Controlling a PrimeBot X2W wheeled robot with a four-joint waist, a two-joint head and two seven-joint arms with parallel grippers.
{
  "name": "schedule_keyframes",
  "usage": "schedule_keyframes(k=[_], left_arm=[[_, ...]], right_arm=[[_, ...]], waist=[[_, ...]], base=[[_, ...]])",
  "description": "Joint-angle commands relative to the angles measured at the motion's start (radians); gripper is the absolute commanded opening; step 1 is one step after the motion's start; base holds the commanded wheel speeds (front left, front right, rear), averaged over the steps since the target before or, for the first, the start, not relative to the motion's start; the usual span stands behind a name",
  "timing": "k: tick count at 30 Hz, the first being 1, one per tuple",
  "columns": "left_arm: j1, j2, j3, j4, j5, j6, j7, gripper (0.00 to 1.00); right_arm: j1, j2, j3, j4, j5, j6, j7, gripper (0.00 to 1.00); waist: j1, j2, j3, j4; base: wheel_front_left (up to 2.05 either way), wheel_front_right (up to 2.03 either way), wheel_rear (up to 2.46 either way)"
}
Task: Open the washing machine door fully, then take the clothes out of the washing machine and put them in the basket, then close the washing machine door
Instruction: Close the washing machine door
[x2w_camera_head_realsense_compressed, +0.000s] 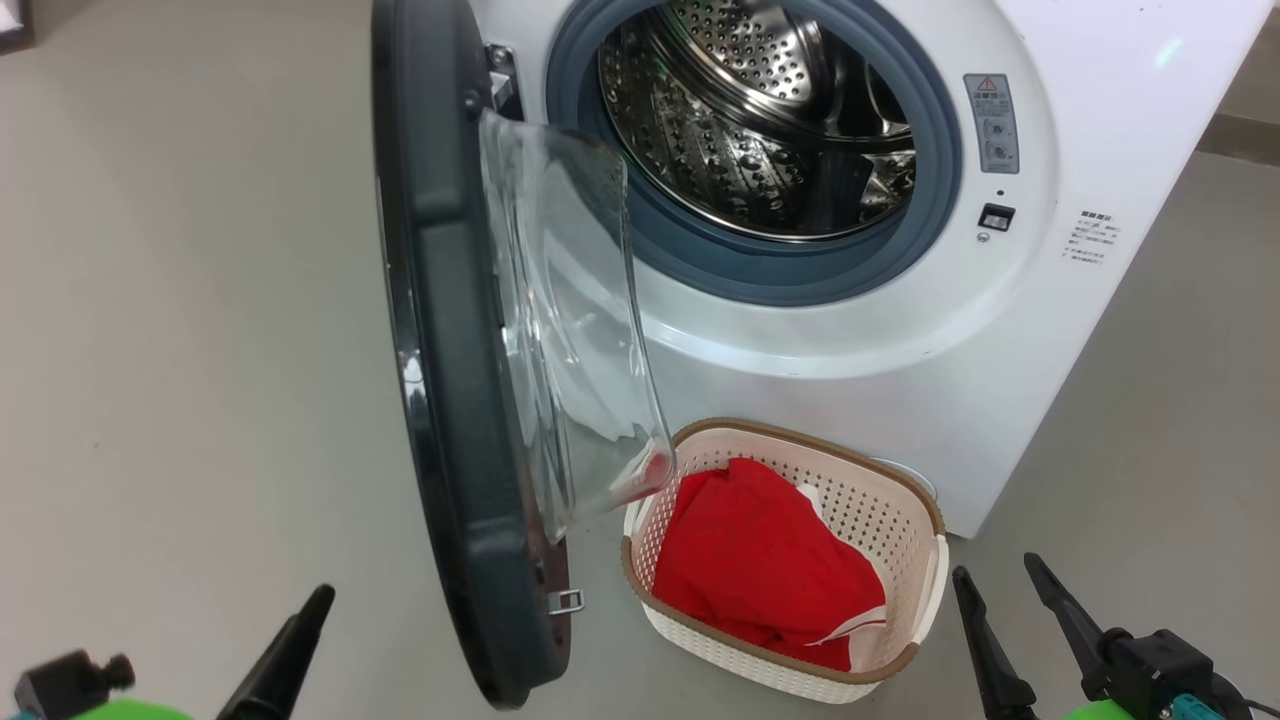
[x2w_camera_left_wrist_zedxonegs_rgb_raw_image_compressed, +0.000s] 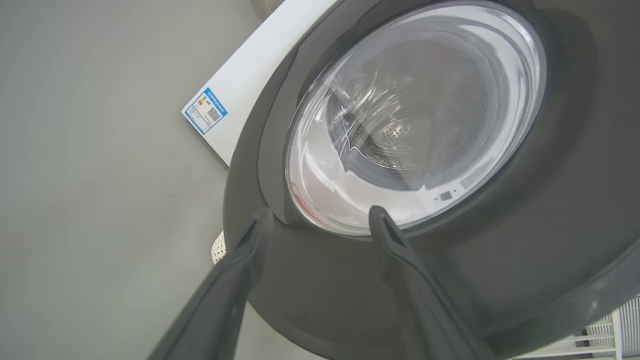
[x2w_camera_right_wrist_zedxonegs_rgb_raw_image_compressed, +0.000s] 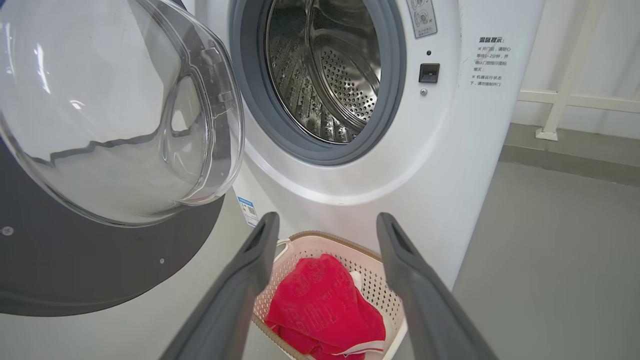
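1. We see the door standing open.
2. The clothes lie in the basket before the machine.
3. Our left gripper and right gripper both hold their fingers apart.

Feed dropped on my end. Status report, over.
Left pincer open, right pincer open, both empty. Clothes in basket, drum looks bare. Door open. Basket near door's swing, clearance unclear.

Illumination is bright, even and diffuse, with soft shadows. White reflections streak the glass of the washing machine door; its outer face reads dim. Wide-angle distortion stretches the door in both wrist views.
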Motion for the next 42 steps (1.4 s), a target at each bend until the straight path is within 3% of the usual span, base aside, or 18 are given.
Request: schedule_keyframes(k=[1, 7, 13, 15, 20, 25, 30, 35, 42], left_arm=[[-0.019, 0.024, 0.028, -0.006, 0.012, -0.007, -0.033, 1.0], [-0.015, 0.014, -0.028, 0.047, 0.07, -0.007, -0.182, 1.0], [-0.021, 0.009, -0.108, 0.13, 0.229, -0.007, -0.275, 1.0], [-0.027, -0.023, -0.052, 0.144, 0.305, -0.007, -0.277, 1.0], [-0.001, -0.114, 0.111, 0.156, 0.612, -0.007, -0.278, 1.0], [0.037, -0.21, 0.242, 0.114, 0.933, -0.007, -0.278, 1.0], [0.073, -0.301, 0.352, 0.062, 1.177, -0.007, -0.278, 1.0], [0.099, -0.362, 0.401, 0.018, 1.276, -0.007, -0.278, 1.0], [0.108, -0.387, 0.427, 0.024, 1.311, -0.007, -0.278, 1.0]], right_arm=[[-0.034, -0.018, 0.028, -0.021, 0.006, 0.007, -0.006, 1.0], [-0.039, -0.019, 0.031, -0.02, 0.011, 0.007, -0.006, 1.0], [-0.043, -0.017, 0.032, -0.016, 0.015, 0.007, -0.006, 1.0], [-0.044, -0.016, 0.028, -0.016, 0.014, 0.007, -0.006, 1.0], [-0.049, -0.013, 0.021, -0.016, 0.012, 0.007, -0.006, 1.0], [-0.052, -0.01, 0.014, -0.014, 0.013, 0.007, -0.006, 1.0], [-0.053, -0.006, 0.011, -0.013, 0.013, 0.007, -0.006, 1.0], [-0.053, -0.004, 0.007, -0.014, 0.013, 0.007, -0.006, 1.0], [-0.054, -0.003, 0.005, -0.013, 0.011, 0.007, -0.006, 1.0]], waist=[[0.0, 0.0, 0.002, 0.003], [0.0, 0.0, 0.006, 0.003], [0.0, 0.0, 0.009, -0.001], [0.0, 0.0, 0.013, 0.0], [0.0, 0.0, 0.018, -0.002], [0.0, 0.0, 0.016, -0.005], [0.0, 0.0, 0.013, -0.009], [0.0, 0.0, 0.012, -0.01], [0.0, 0.0, 0.013, -0.011]], base=[[0.0, 0.0, 0.0], [0.0, 0.0, 0.0], [0.0, 0.0, 0.0], [0.0, 0.0, 0.0], [0.0, 0.0, 0.0], [0.0, 0.0, 0.0], [0.0, 0.0, 0.0], [0.0, 0.0, 0.0], [0.0, 0.0, 0.0]])
